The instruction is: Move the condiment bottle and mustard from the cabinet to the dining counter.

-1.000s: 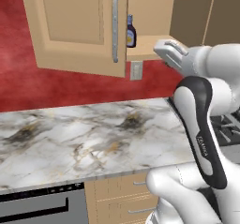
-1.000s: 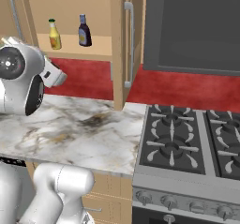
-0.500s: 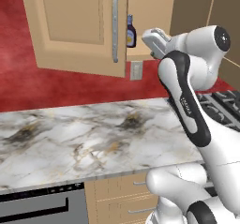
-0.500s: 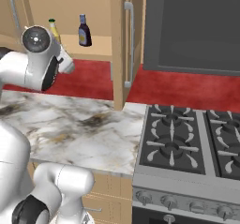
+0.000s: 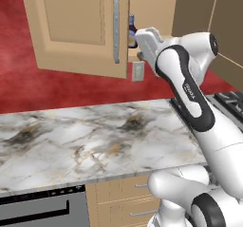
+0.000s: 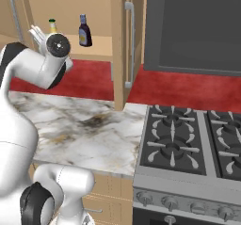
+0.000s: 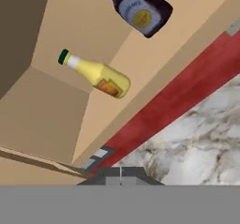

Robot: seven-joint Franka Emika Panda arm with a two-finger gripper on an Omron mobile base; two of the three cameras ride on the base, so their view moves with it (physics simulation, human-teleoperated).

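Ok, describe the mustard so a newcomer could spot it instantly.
Look into the open tan cabinet above the marble counter. Two small bottles stand apart on its shelf; the mustard is yellow with a dark green cap, unlike the dark condiment bottle.

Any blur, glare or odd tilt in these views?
Hand view: rolled, so the mustard and condiment bottle look sideways, edges soft. Right base view: even flat light, no glare. Left base view: the cabinet door hides most of the shelf.
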